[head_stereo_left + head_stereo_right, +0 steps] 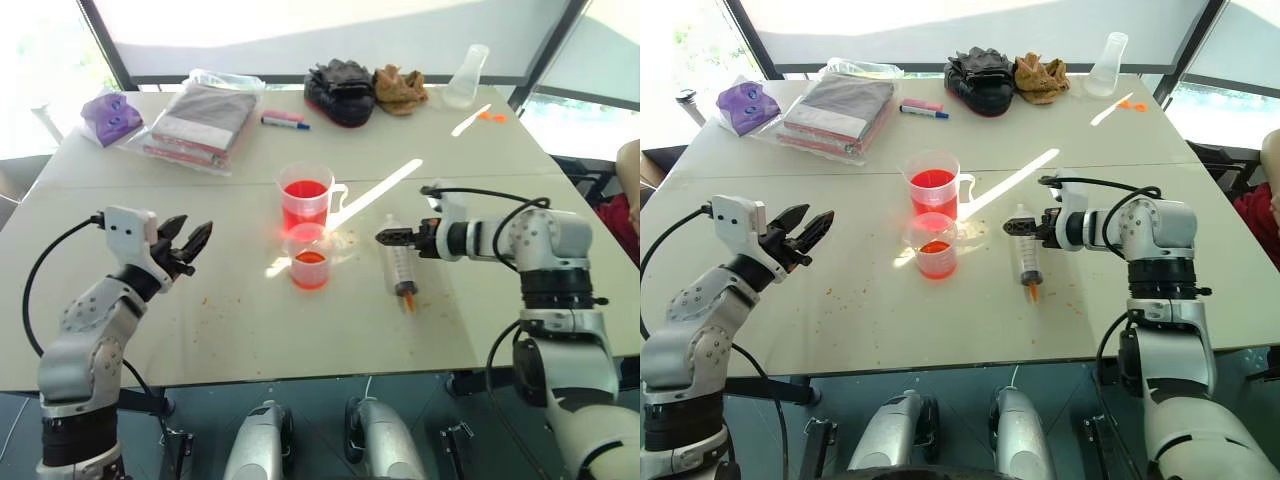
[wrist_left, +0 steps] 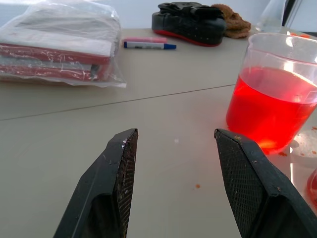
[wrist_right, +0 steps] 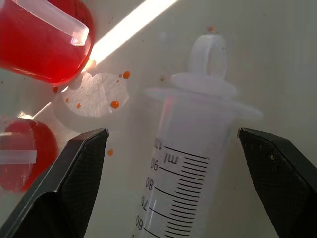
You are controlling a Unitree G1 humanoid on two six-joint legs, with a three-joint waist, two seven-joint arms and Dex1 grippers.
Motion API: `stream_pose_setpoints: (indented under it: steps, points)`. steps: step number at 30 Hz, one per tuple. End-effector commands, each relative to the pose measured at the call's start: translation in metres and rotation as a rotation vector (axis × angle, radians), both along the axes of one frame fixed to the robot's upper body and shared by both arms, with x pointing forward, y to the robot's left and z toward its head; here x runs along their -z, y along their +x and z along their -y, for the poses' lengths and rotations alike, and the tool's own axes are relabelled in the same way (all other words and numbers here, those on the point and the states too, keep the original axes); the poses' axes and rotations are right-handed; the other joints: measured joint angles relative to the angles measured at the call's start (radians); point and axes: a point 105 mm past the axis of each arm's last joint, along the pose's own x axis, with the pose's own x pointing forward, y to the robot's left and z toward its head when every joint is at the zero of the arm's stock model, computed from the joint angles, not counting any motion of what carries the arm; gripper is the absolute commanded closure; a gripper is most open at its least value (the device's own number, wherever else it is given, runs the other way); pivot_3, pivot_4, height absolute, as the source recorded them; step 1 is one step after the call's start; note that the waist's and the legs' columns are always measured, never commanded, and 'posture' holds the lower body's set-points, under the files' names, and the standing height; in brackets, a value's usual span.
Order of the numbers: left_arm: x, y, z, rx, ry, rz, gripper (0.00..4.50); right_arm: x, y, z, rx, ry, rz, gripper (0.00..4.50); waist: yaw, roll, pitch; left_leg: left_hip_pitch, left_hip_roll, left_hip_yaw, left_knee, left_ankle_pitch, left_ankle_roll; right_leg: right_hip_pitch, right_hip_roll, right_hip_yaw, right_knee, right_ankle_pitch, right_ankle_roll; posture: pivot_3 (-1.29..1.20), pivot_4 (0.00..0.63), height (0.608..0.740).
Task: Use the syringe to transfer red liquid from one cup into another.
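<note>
The syringe (image 1: pixel 401 262) lies flat on the table to the right of the cups, orange tip toward me and plunger pushed in. My right gripper (image 3: pixel 171 133) hovers open just over its plunger end, one finger on each side and neither touching the barrel (image 3: pixel 188 148). The handled beaker (image 1: pixel 305 198) stands at the table's middle, partly filled with red liquid (image 2: pixel 267 106). In front of it stands the short cup (image 1: pixel 309 268), also holding red liquid. My left gripper (image 1: pixel 190 243) is open and empty, left of the cups and pointing toward them.
Along the far edge lie a plastic-wrapped stack (image 1: pixel 200 120), a marker pen (image 1: pixel 285 121), black gloves (image 1: pixel 340 90), a brown cloth (image 1: pixel 400 88), a clear conical flask (image 1: pixel 467 78) and a purple object (image 1: pixel 110 113). Red droplets spot the table around the cups. A person's arm (image 1: pixel 630 165) shows at the right edge.
</note>
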Motion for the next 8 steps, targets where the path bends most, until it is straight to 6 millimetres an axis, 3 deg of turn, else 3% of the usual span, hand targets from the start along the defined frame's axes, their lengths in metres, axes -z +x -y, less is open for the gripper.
stream_pose_setpoints:
  steps: [1,6,8]
  points:
    - [-0.007,-0.007,-0.001,-0.007,0.016,0.037,1.89,-0.045,-0.013,0.01,-0.041,0.076,0.256,0.05,0.0,0.0,0.0,-0.001,0.0,0.0,0.0,0.0,0.001,0.0,0.0,0.0,0.0,0.0,0.001,0.0,0.15,0.74]
    - [0.001,-0.012,0.004,0.009,-0.012,0.012,1.89,-0.055,-0.048,0.015,-0.096,0.101,0.455,0.05,-0.001,0.0,0.0,-0.002,0.0,-0.001,0.0,-0.001,0.001,0.0,0.0,-0.001,-0.002,0.0,0.001,0.0,0.15,0.74]
    - [0.003,-0.012,0.005,0.01,-0.025,0.005,1.89,-0.052,-0.053,0.02,-0.054,0.088,0.513,0.05,-0.002,0.0,0.0,-0.002,0.0,-0.001,0.0,-0.001,0.001,0.0,0.0,-0.001,-0.002,-0.001,0.001,0.0,0.15,0.74]
